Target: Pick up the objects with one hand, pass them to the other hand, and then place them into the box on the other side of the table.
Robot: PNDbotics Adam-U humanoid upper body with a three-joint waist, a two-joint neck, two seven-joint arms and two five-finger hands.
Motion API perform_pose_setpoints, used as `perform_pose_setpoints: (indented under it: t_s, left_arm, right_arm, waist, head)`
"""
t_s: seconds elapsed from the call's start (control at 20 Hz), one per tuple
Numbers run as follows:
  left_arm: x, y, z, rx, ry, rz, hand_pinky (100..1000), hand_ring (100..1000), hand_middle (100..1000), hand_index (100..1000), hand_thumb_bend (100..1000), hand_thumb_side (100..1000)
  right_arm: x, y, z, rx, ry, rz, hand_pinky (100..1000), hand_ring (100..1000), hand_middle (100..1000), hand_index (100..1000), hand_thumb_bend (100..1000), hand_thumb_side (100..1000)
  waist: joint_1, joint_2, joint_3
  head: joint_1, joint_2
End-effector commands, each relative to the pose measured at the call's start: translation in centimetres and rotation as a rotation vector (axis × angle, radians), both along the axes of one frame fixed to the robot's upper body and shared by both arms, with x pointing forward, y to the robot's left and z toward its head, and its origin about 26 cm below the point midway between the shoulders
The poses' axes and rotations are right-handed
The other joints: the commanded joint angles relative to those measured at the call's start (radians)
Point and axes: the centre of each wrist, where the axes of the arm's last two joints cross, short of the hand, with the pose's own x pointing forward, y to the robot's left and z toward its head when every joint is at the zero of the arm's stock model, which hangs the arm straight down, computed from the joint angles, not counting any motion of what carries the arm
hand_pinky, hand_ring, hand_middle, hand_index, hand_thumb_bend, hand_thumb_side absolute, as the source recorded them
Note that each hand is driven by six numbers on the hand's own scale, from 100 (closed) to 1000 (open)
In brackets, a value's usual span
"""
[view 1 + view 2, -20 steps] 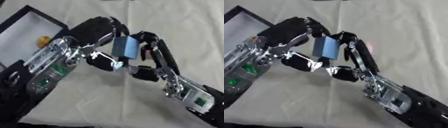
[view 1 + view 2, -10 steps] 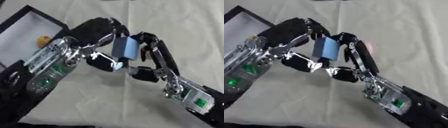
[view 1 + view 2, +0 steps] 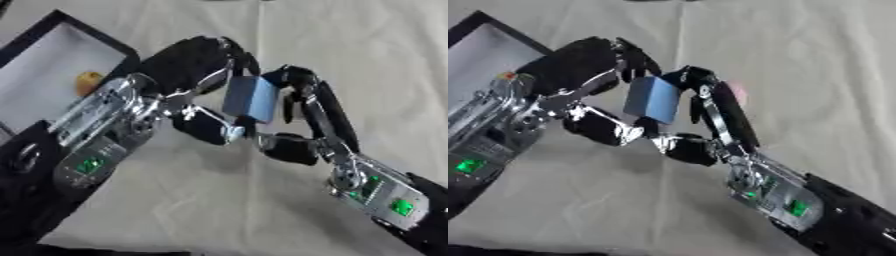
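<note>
A blue block (image 3: 251, 98) hangs above the table between my two hands. My left hand (image 3: 188, 62) reaches in from the left with its fingers curled over the block's top and its thumb below. My right hand (image 3: 302, 107) comes up from the lower right, fingers curled against the block's right side and thumb under it. Both hands touch the block. A black box with a white floor (image 3: 39, 75) lies at the upper left, with a small yellow-orange object (image 3: 87, 81) inside near its right wall.
A pale cloth (image 3: 367, 55) covers the table. A faint pink patch (image 3: 737, 93) shows on the cloth just behind my right hand. The box's dark rim (image 3: 96, 32) runs close behind my left forearm.
</note>
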Motion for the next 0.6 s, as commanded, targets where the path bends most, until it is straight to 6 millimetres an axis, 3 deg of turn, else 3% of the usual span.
perform_pose_setpoints:
  t_s: [0.05,0.6]
  left_arm:
    - [-0.17,0.71,1.31,-0.02,-0.044,0.009,765,565,400,428,100,148]
    - [-0.3,0.79,1.43,-0.022,-0.054,0.012,758,555,373,411,100,153]
  right_arm:
    - [0.06,-0.5,0.17,-0.003,0.015,-0.035,207,590,570,458,504,100]
    - [-0.01,-0.63,0.0,0.044,0.059,-0.101,196,587,568,454,550,100]
  waist:
    - [0.001,-0.007,0.001]
    - [0.001,-0.007,0.001]
  head:
    - [0.002,-0.013]
    - [0.004,-0.014]
